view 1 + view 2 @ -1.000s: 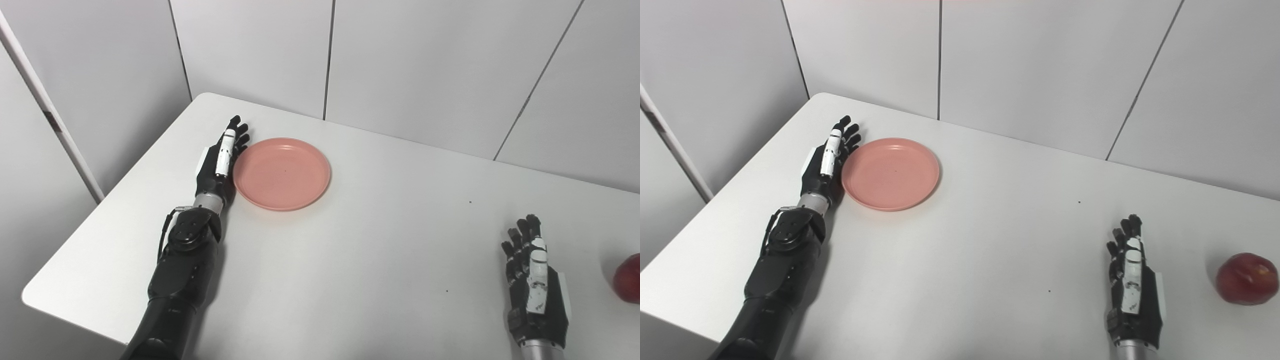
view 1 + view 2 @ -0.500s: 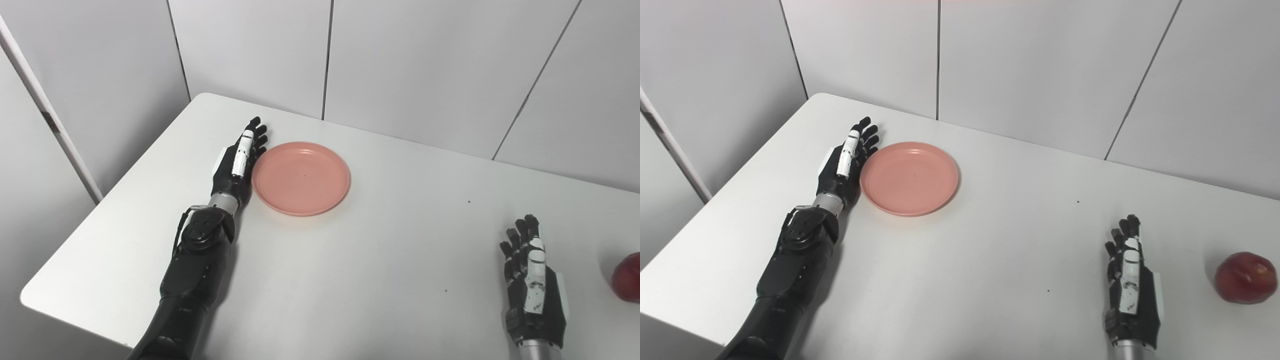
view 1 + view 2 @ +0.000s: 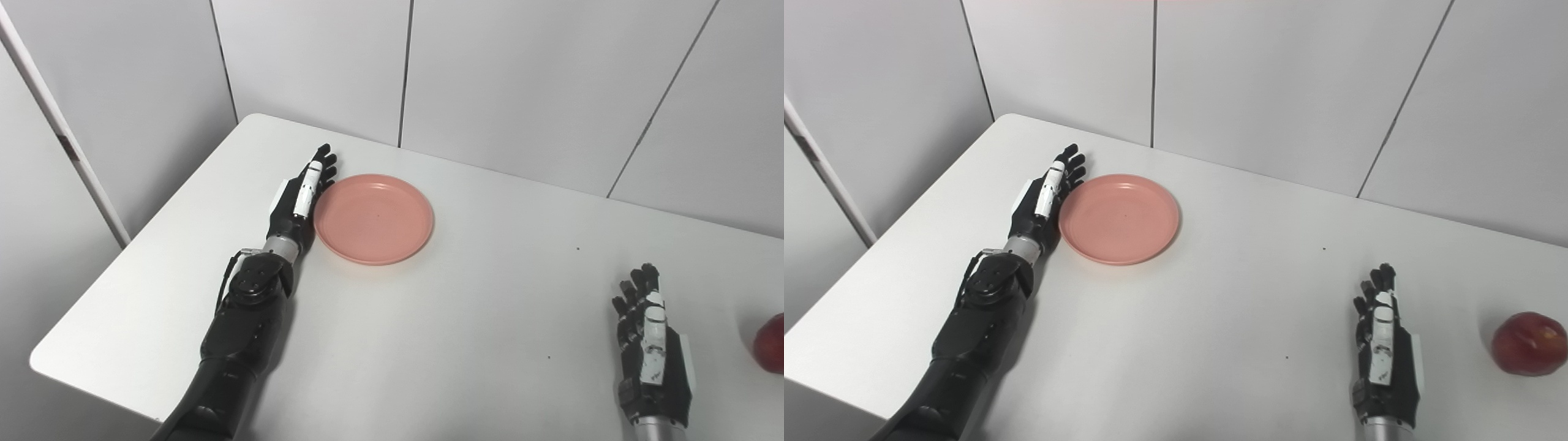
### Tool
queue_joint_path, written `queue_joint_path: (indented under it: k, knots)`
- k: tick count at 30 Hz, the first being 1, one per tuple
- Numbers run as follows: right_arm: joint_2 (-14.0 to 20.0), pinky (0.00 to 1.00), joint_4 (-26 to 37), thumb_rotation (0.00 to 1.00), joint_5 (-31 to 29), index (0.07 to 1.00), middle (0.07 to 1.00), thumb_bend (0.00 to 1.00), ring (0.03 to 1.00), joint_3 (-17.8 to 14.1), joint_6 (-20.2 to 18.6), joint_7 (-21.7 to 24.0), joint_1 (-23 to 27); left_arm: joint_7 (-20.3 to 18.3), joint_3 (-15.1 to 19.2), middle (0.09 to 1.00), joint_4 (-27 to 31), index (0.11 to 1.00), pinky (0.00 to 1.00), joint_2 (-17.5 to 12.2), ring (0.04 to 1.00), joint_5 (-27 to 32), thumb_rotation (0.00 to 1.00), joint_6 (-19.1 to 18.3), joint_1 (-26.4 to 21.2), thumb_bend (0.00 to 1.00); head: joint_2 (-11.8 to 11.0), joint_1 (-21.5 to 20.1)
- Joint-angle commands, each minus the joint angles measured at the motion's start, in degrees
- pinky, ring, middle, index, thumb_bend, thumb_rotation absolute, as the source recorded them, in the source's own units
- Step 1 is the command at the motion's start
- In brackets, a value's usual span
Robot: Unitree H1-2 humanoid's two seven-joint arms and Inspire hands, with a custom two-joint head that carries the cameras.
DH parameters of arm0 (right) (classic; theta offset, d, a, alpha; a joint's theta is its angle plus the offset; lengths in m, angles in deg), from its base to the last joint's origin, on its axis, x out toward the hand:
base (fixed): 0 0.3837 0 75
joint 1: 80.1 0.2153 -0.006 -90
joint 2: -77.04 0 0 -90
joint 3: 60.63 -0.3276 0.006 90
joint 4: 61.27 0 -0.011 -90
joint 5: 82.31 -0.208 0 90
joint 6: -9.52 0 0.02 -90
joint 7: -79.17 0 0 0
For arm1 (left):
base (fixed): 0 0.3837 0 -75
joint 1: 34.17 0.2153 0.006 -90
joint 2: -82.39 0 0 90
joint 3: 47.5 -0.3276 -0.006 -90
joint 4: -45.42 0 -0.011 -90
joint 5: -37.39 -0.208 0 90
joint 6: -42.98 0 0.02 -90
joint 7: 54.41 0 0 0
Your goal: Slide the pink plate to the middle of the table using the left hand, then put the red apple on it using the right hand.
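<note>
A round pink plate (image 3: pixel 375 218) lies flat on the white table (image 3: pixel 429 318), left of its middle. My left hand (image 3: pixel 299 199) stands on edge against the plate's left rim, fingers straight and apart, holding nothing. At the near right my right hand (image 3: pixel 1382 351) rests open on the tabletop, fingers pointing away. The red apple (image 3: pixel 1527 343) sits to the right of that hand with a gap between them; in the left eye view the apple (image 3: pixel 771 343) is cut by the picture's right edge.
Grey wall panels (image 3: pixel 490 73) rise behind the table's far edge. The table's left edge runs diagonally beside my left forearm (image 3: pixel 245 318). A slanted white post (image 3: pixel 61 128) stands to the left beyond the table.
My left hand has pushed the pink plate to the right along the table, most of it in the first half second. The right hand and the apple have stayed put.
</note>
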Motion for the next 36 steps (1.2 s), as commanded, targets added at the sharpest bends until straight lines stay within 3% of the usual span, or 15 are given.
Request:
queue_joint_path:
  k: [1,12,28,36]
  knots:
    - [-0.1,1.0,2.4,1.0,-0.4,1.0,1.0,0.25,1.0,0.1,-0.3,0.3,1.0,-2.7,-2.4,0.946,-1.4,0.933,0.94,2.3,0.947,-0.7,1.0,-1.1,-1.1,0.34,0.1,0.0]
    - [-0.2,1.0,2.8,1.0,0.0,1.0,1.0,0.27,1.0,0.3,-0.5,0.1,0.9,-3.1,-4.9,0.93,-3.6,0.911,0.92,4.2,0.931,-1.8,1.0,0.7,-2.6,0.38,0.6,-0.9]
    - [-0.7,1.0,3.4,1.0,1.3,1.0,1.0,0.24,1.0,0.7,-1.6,-0.5,1.0,-5.7,-6.9,0.95,-1.4,0.928,0.98,6.0,0.958,-1.7,1.0,-0.9,-2.3,0.38,1.1,-2.5]
    - [-1.4,1.0,2.9,1.0,1.9,1.0,1.0,0.23,1.0,1.0,-0.4,-1.0,1.1,-5.3,-7.5,0.96,0.7,0.949,0.99,7.6,0.966,-1.7,1.0,-3.9,-1.9,0.38,1.5,-3.9]
